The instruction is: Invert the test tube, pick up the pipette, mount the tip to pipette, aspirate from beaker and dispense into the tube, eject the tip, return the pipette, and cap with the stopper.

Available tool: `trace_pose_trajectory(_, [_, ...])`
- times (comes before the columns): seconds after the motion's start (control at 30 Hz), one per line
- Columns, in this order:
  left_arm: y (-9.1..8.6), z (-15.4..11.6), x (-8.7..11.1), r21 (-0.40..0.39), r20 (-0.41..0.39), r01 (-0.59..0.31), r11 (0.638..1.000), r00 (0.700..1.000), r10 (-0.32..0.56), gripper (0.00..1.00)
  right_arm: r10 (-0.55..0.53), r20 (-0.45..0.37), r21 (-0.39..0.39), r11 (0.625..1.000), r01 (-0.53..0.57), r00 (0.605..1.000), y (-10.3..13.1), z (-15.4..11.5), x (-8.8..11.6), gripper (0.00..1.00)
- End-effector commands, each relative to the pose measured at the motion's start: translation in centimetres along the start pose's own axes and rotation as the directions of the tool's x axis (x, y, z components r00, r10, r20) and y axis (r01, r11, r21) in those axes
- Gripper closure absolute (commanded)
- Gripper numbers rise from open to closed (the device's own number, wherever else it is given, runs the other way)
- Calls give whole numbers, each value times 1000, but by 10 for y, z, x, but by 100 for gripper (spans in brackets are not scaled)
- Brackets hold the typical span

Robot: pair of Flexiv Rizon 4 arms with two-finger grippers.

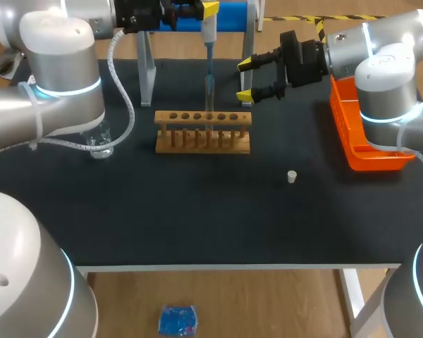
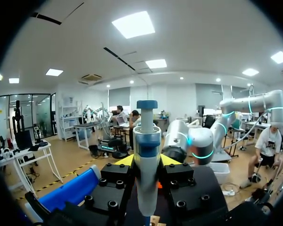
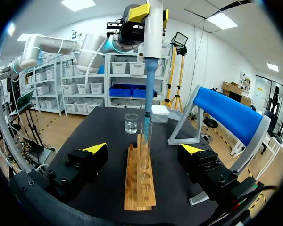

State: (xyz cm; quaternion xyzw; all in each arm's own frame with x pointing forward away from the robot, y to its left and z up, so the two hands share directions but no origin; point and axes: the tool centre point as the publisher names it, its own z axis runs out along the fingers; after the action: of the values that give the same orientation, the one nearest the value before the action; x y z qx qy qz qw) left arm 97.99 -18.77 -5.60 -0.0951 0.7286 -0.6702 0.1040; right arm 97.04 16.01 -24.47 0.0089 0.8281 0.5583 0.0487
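Item 1, left gripper (image 2: 147,162): closed on the pipette (image 2: 146,141), one yellow tip on each side of its white body. From the head view I see it held high at the back of the table (image 1: 197,211), above the wooden rack (image 1: 202,134).

Item 2, pipette: upright, blue plunger cap on top. The blue tip (image 3: 146,101) is mounted and points straight down. Its end sits at, or just inside, the mouth of the test tube (image 3: 146,136); I cannot tell how deep.

Item 3, test tube: clear and upright in one of the rack's middle holes. I cannot tell whether there is liquid in it.

Item 4, rack: in the middle of the table, its long side facing me. The other holes that I can see hold nothing.

Item 5, beaker (image 1: 101,144): clear glass, standing on the table well to the left of the rack, just beside my left arm's elbow.

Item 6, stopper (image 1: 292,177): small and white, alone on the table, in front of the rack and to its right.

Item 7, right gripper (image 1: 246,79): jaws wide apart and holding nothing. It hovers just behind the rack's right end, with its fingers pointing toward the tube.

Item 8, orange tray (image 1: 352,134): at the table's right edge, under my right arm.

Item 9, stand with a blue bar (image 3: 231,113): on metal legs behind the rack.
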Motion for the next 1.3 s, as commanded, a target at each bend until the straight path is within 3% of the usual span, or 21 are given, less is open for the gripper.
trace_pose_trajectory(0.03, [2, 1, 1, 8, 8, -3, 1000, 1000, 3, 100, 0, -1, 0, 1000, 0, 1000, 0, 0, 0, 0])
trace_pose_trajectory(1.3, [15, 1, 1, 6, 18, -12, 1000, 1000, 12, 100, 0, -1, 0, 1000, 0, 1000, 0, 0, 0, 0])
